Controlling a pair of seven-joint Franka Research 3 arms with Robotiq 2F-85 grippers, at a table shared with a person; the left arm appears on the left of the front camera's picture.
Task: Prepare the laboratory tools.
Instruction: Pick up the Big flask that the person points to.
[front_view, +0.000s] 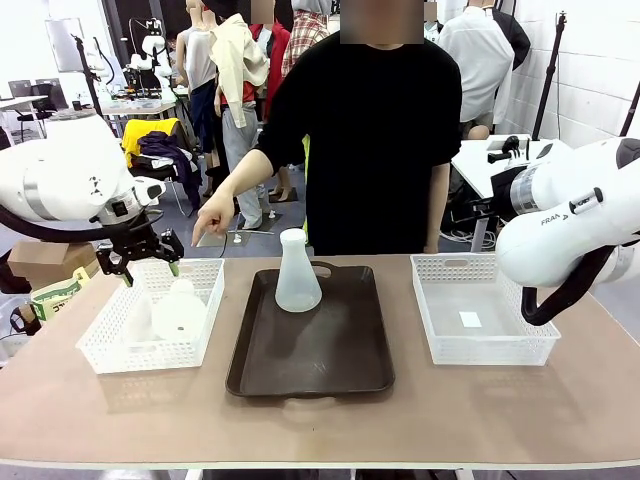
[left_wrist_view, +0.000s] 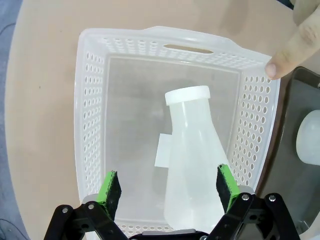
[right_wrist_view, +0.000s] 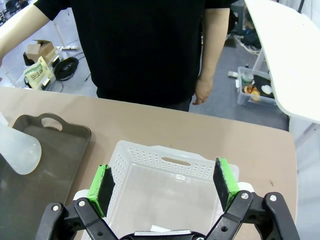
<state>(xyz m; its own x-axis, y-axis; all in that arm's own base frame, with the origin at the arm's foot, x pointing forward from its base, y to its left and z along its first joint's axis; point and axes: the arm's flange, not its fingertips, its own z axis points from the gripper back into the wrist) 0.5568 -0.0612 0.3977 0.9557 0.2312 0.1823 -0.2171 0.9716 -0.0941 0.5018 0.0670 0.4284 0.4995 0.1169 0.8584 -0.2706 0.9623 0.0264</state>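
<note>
One frosted-white conical flask (front_view: 297, 272) stands upright at the far end of the dark brown tray (front_view: 330, 370). A second flask (left_wrist_view: 192, 160) lies on its side in the left white basket (front_view: 100, 345), also visible from the front (front_view: 180, 310). My left gripper (front_view: 148, 268) hovers open over that basket. In the left wrist view its green pads (left_wrist_view: 167, 187) straddle the lying flask's base from above without touching it. My right gripper (right_wrist_view: 162, 182) is open above the right basket (right_wrist_view: 170, 159), holding nothing.
A person in black stands at the far side, pointing a finger (front_view: 200, 235) down at the left basket's far rim (left_wrist_view: 290, 50); the other hand (right_wrist_view: 202, 92) hangs by their side. The right basket (front_view: 520, 350) holds only a small paper label. My right arm (front_view: 570, 220) hangs above it.
</note>
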